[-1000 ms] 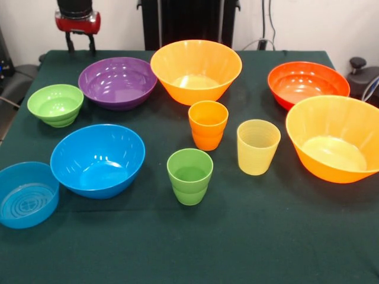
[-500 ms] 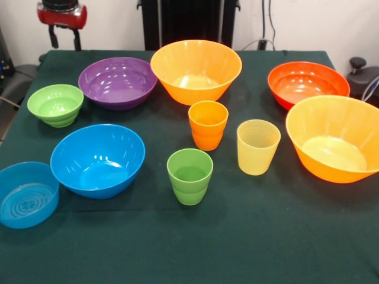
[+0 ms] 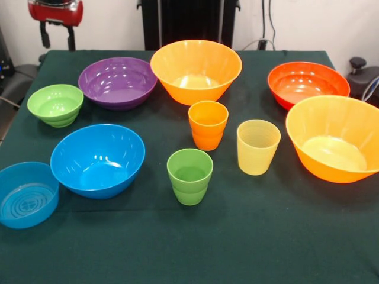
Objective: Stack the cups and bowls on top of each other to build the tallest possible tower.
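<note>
Cups [image 3: 208, 125] and bowls [image 3: 98, 160] all upright, separate on table; nothing stacked.

Green cup [image 3: 189, 176], purple bowl [image 3: 118, 82]

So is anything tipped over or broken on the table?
No, nothing stands out. The green cup, orange cup and yellow cup all stand upright, and every bowl sits open side up, apart from the others. No spills or cracks show.

Dark green table [image 3: 266, 248], three upright cups [image 3: 189, 176], seven bowls [image 3: 98, 160] standing separately, nothing stacked
</note>
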Tool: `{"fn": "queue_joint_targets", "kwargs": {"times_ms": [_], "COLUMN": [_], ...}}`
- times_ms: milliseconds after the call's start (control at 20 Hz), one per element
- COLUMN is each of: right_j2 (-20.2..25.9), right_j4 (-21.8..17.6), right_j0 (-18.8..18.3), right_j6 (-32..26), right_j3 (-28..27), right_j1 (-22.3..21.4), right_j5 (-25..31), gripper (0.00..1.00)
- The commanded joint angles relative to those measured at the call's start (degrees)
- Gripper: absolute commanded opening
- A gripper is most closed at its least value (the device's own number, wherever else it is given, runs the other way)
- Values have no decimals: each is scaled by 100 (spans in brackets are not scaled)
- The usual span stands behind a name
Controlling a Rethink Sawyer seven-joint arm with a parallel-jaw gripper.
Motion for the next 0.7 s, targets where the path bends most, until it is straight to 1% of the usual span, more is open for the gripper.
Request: {"fn": "queue_joint_targets", "kwargs": {"times_ms": [50, 200, 300, 350, 550, 700], "right_j2": [827, 849, 861, 850, 840, 964], "right_j4": [306, 464, 503, 562, 714, 845], "right_j0": [664, 766, 835, 904, 1104, 1030], "right_j6": [-494, -512, -491, -496, -573, -807], "right_j3": [-750, -1161, -1445, -1655, -2195, -2347], "right_j1": [377, 582, 696, 745, 868, 972], "right_j5": [589, 821, 854, 1007, 1412, 1566], "gripper": [100, 100, 100, 100, 100, 100]}}
